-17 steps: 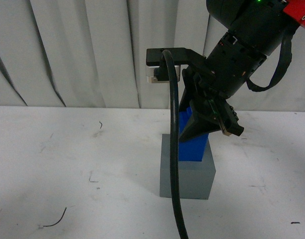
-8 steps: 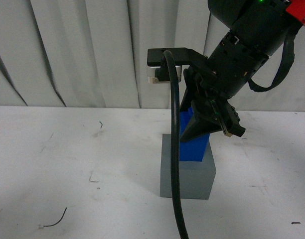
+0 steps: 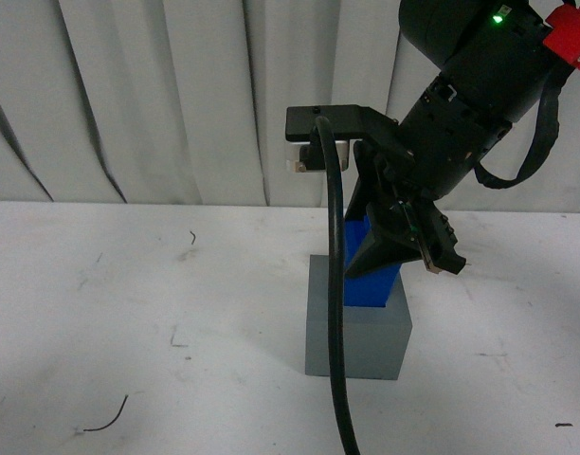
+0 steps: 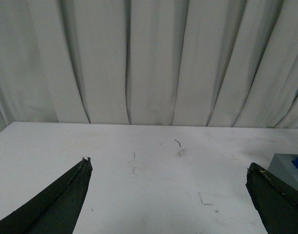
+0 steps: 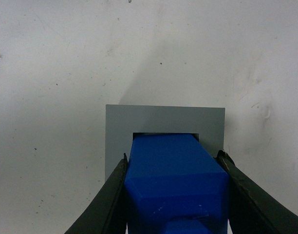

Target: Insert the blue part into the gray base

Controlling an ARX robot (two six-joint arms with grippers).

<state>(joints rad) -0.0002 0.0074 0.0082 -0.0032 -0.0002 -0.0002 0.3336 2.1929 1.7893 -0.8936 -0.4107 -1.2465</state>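
- The right fingers (image 5: 112,200) are closed on the blue part (image 5: 176,175), one finger pressed flat to each of two opposite sides, so they are spread only as wide as the block.
- In the front view the right fingers (image 3: 380,246) point down over the gray base (image 3: 356,341), with the blue part (image 3: 371,284) held between them, leaning slightly.
- The lower end of the blue part sits at the square recess in the top of the gray base (image 5: 163,119). How deep it goes I cannot tell.
- The gray base stands on the white table (image 3: 129,284), right of the middle.
- The left fingers (image 4: 61,204) are spread wide and hold nothing, with bare table (image 4: 154,180) between them.
- A corner of the gray base (image 4: 285,163) shows just beside one left finger.
- A black cable (image 3: 333,313) hangs in front of the gray base.
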